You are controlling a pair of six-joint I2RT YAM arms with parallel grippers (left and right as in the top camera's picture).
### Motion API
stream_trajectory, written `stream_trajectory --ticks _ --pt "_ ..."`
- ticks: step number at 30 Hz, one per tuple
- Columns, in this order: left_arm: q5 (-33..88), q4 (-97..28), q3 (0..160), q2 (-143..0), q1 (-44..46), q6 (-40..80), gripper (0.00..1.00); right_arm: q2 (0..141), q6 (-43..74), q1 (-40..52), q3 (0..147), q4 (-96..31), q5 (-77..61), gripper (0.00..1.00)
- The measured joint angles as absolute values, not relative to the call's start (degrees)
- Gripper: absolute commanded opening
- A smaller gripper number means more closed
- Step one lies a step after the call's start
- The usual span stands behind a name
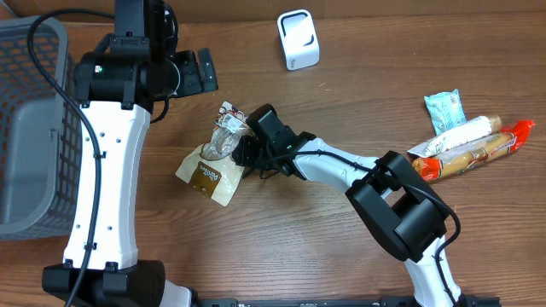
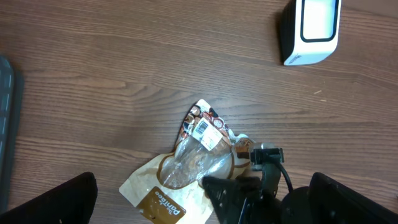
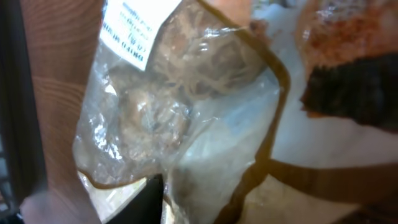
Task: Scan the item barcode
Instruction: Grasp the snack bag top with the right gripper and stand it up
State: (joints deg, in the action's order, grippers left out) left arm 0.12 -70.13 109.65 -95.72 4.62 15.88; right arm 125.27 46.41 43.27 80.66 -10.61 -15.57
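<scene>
A brown wooden surface holds a clear and brown plastic snack bag. The black right tool sits at the bag's right side and touches it. It is hard to see if it pinches the bag. The black left tool is farther up, apart from the bag. A small white box scanner stands near the top. A grey plastic basket is on the left. On the right, a light blue packet, a long white packet and a long orange packet lie close together.
</scene>
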Motion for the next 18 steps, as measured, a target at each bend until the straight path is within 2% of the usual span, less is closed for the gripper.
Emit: stream_trajectory --ticks 1,2,11,18 --pt "0.1 -70.1 109.6 -95.7 4.6 15.9 1.0 125.3 46.0 43.3 80.7 -10.8 -15.5 0.07" --pt "0.1 -70.1 109.6 -95.7 4.6 15.9 1.0 125.4 45.4 43.2 80.7 -11.2 -15.5 0.04" --pt "0.1 -70.1 109.6 -95.7 4.6 15.9 1.0 125.1 35.3 38.9 80.7 -19.3 -24.4 0.04" --pt "0.1 -70.1 109.6 -95.7 4.6 15.9 1.0 122.1 18.7 29.4 80.6 -36.9 -33.7 0.04"
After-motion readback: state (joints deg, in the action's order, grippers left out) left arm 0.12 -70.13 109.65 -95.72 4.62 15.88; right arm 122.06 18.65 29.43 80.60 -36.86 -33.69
